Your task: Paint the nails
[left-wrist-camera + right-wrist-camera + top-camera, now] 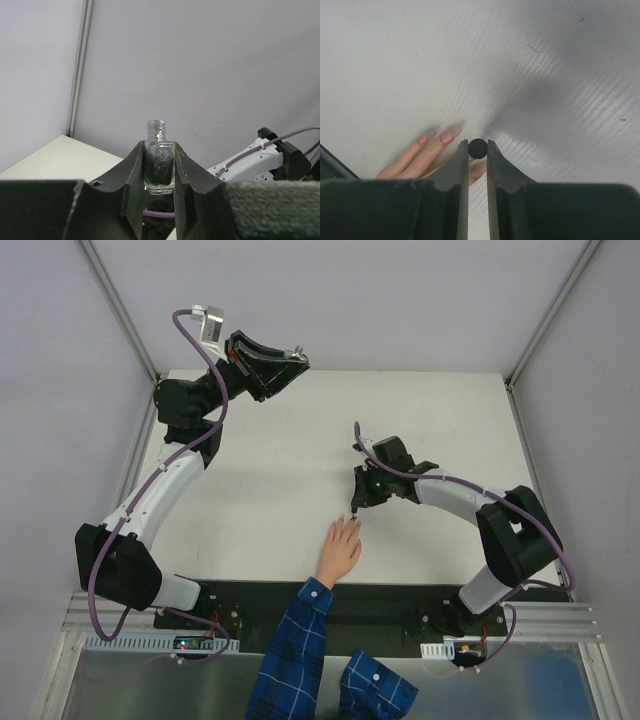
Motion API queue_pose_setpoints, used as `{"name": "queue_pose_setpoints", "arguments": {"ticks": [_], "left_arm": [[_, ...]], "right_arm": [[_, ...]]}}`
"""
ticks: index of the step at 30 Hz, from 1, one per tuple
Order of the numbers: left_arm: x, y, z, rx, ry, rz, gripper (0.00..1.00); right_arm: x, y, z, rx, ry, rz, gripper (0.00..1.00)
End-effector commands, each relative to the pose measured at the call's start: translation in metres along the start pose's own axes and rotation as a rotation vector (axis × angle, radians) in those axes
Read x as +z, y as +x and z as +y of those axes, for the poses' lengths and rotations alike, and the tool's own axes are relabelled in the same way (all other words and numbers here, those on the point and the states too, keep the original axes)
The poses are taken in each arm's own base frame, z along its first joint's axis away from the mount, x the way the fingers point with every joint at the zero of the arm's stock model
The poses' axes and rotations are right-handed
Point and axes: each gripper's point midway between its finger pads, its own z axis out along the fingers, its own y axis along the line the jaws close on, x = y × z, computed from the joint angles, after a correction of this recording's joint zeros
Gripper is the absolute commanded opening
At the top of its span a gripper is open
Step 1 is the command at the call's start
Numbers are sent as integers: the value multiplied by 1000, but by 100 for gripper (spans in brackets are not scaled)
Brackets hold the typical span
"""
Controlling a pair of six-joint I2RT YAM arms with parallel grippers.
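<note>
Pinching black cap point(478, 148) near nails point(451, 135), right hand point(477, 144)

Bright, even light, soft grey shadow on the table point(395, 60) — right tool point(477, 148) blurred close to the lens.

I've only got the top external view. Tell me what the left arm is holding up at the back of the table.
Observer: The left jaws are shut on a small clear glass bottle of dark glittery polish. It is upright, with its neck open and no cap on.
Operator: Now report what the right jaws grip. It's a speck here.
Observer: A small round black cap, seen end-on and pinched between the tips of the right jaws.
Operator: Say where it sits over the hand.
Observer: Right over the fingertips of the light-skinned hand. Two long pale nails show left of the jaws, and a third peeks out between them.
</note>
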Motion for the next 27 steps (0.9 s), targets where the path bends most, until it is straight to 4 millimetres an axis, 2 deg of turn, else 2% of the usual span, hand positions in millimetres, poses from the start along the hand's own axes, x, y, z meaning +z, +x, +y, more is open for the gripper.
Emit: {"name": "queue_pose_setpoints", "arguments": {"ticks": [1, 12, 27], "left_arm": [[-3, -23, -29, 95, 64, -47, 0], [-3, -22, -29, 97, 64, -46, 0], [-1, -24, -24, 98, 59, -38, 0]], "right_arm": [[-13, -9, 9, -15, -15, -34, 0], [-10, -6, 5, -6, -1, -18, 1], [-3, -17, -5, 32, 22, -21, 0]]}}
